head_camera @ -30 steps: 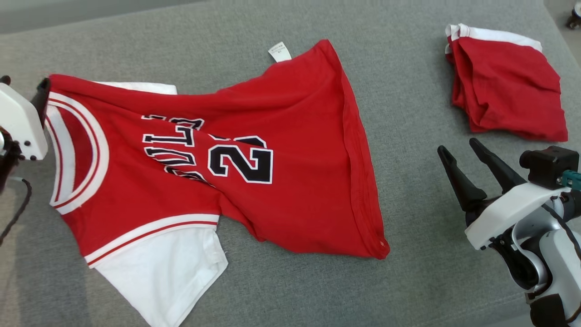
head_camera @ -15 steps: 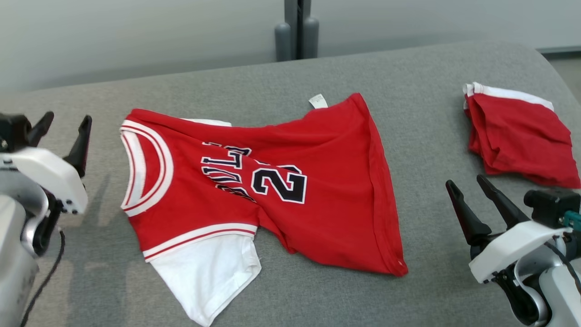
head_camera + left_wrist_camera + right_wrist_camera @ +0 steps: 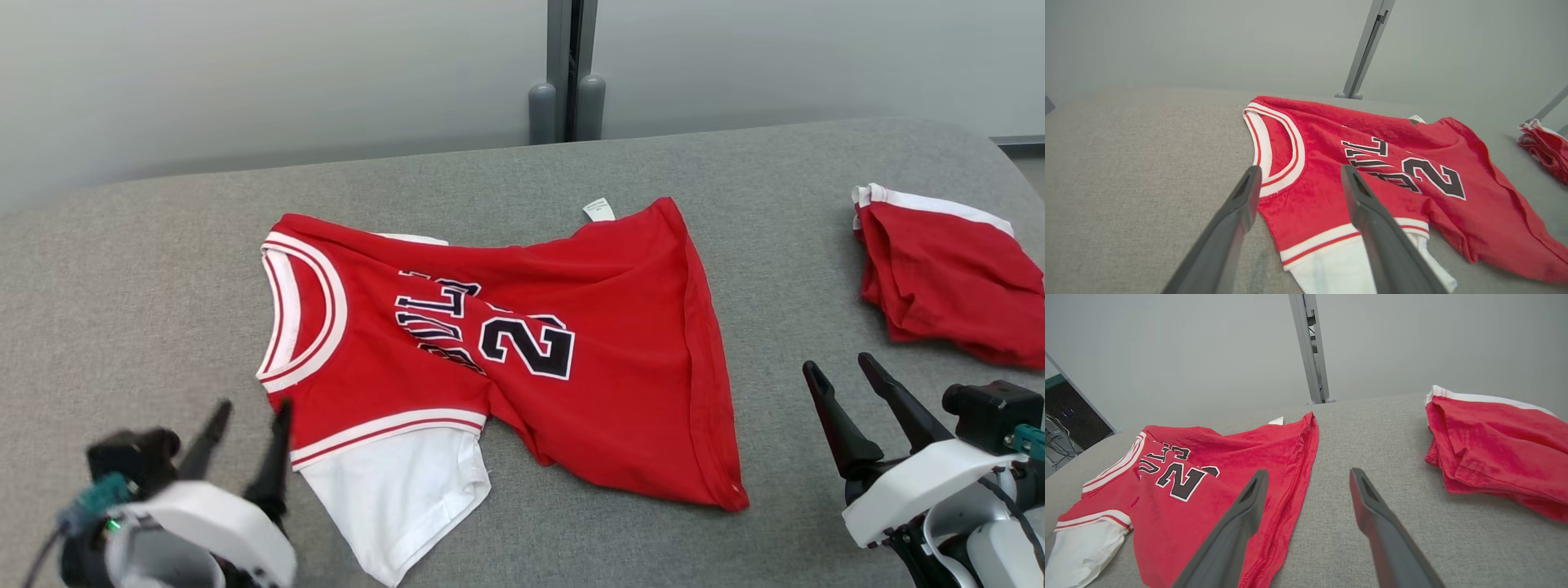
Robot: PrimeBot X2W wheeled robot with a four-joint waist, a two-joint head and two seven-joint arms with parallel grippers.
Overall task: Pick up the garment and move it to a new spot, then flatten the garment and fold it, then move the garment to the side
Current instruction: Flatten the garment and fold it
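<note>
The garment (image 3: 522,351) is a red jersey with white trim, white sleeves and dark numbers, lying rumpled on the grey surface, collar to the left and hem to the right. It also lies ahead in the left wrist view (image 3: 1372,171) and at the left of the right wrist view (image 3: 1208,477). My left gripper (image 3: 251,420) hovers open at the lower left, just short of the collar and near sleeve, holding nothing. My right gripper (image 3: 841,367) stands open at the lower right, clear of the hem, with nothing between its fingers.
A second red and white garment (image 3: 947,278) lies folded in a pile at the right edge, also seen in the right wrist view (image 3: 1494,449). A grey post (image 3: 567,73) rises behind the grey surface (image 3: 163,269). Bare cushion lies left of the jersey.
The head camera has tilted up and the view has widened. My left gripper has moved away from the collar corner and pulled back toward me, open. The jersey lies as left.
</note>
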